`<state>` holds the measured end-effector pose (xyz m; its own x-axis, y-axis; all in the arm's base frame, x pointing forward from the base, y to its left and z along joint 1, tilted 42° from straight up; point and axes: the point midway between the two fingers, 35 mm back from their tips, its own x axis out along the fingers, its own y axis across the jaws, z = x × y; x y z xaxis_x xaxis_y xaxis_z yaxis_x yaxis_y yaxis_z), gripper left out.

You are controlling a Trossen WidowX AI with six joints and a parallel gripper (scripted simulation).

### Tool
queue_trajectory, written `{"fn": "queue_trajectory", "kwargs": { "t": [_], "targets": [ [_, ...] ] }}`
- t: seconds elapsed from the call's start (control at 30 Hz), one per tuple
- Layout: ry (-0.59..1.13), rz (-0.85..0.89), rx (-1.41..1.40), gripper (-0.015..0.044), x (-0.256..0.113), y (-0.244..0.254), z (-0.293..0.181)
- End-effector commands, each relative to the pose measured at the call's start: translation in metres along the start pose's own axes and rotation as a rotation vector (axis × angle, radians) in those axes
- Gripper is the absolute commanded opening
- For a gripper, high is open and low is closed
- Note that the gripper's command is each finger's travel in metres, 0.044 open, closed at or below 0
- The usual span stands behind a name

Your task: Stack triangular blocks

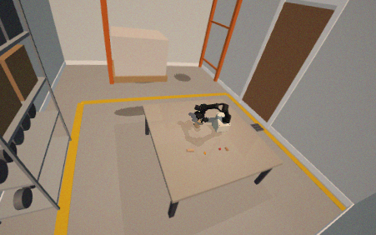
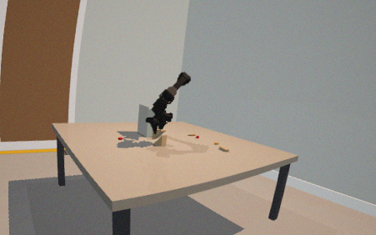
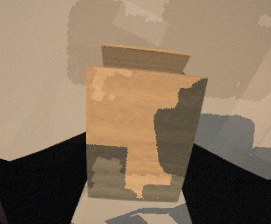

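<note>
- Your pincer (image 1: 198,120) (image 2: 159,129) (image 3: 135,140) is clamped on a triangular block (image 2: 157,134) (image 3: 128,112), one jaw at 9 o'clock and the other at 3 in the wrist view.
- Below it, your other triangular block (image 2: 161,141) (image 3: 146,58) stands on the tabletop (image 1: 229,167) (image 2: 167,179) (image 3: 26,80); in the wrist view it peeks out at 12 o'clock of the held one.
- You can't tell from these views whether the sloped faces touch.
- Your arm (image 1: 228,109) (image 2: 162,103) rises toward 1 o'clock from the pincer in the exterior view.
- There, a small red piece (image 2: 120,138) lies at about 9 o'clock of the blocks.
- In the top view, an orange-tan piece (image 1: 190,150) (image 2: 223,148) lies near 6 o'clock of the pincer, and a red bit (image 1: 219,148) (image 2: 198,137) near 5.
</note>
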<state>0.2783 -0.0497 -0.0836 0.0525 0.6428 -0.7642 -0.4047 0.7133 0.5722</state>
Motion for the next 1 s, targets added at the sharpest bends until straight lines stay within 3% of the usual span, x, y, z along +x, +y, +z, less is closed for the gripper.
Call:
{"fn": "queue_trajectory", "kwargs": {
  "t": [0.0, 0.97],
  "targets": [
    [-0.002, 0.008, 0.012, 0.0000, 0.0047, 0.0007, -0.0021],
    [-0.004, 0.016, 0.010, 0.0000, 0.0073, 0.0012, -0.0015]
  ]
}}
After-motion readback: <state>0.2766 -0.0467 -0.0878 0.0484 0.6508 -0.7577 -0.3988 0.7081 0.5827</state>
